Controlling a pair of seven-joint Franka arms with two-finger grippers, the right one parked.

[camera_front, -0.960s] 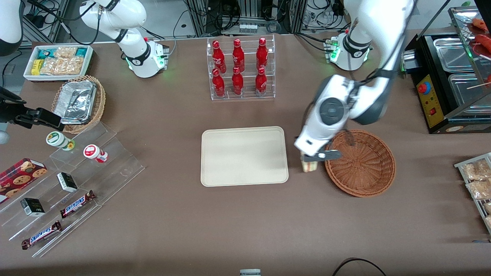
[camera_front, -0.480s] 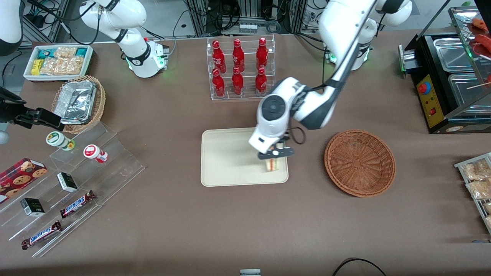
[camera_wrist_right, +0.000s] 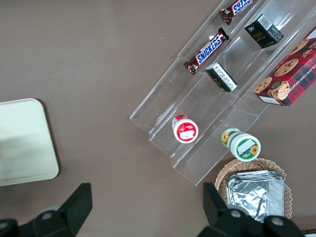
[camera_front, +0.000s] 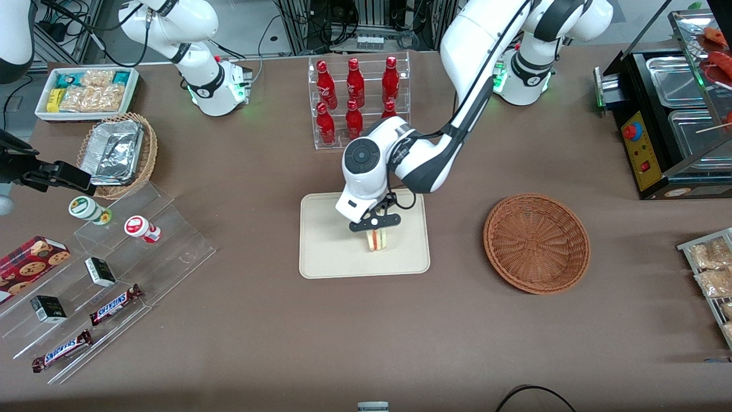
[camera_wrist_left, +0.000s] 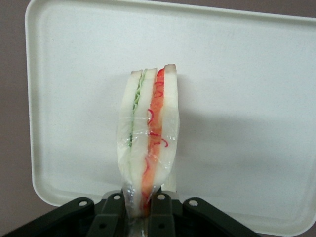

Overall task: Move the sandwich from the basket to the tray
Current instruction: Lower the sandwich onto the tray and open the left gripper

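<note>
Now hovering over the tray [camera_front: 326,252], hand [camera_front: 376,224] pinching the sandwich [camera_front: 377,240] by its narrow wrapped end, wedge hanging above the tray's middle. Sitting unoccupied on the bench [camera_front: 366,332], basket [camera_front: 536,243], toward the working arm's end.

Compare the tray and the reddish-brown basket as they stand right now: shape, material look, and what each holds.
The tray is flat, rectangular and smooth cream; the basket is round, bowl-shaped, woven reddish-brown wicker. Over the tray the gripper hangs, its fingers shut on the sandwich; the basket holds nothing and no arm is above it. The tray lies nearer the parked arm's end of the table than the basket. Both rest directly on the brown table.
</note>
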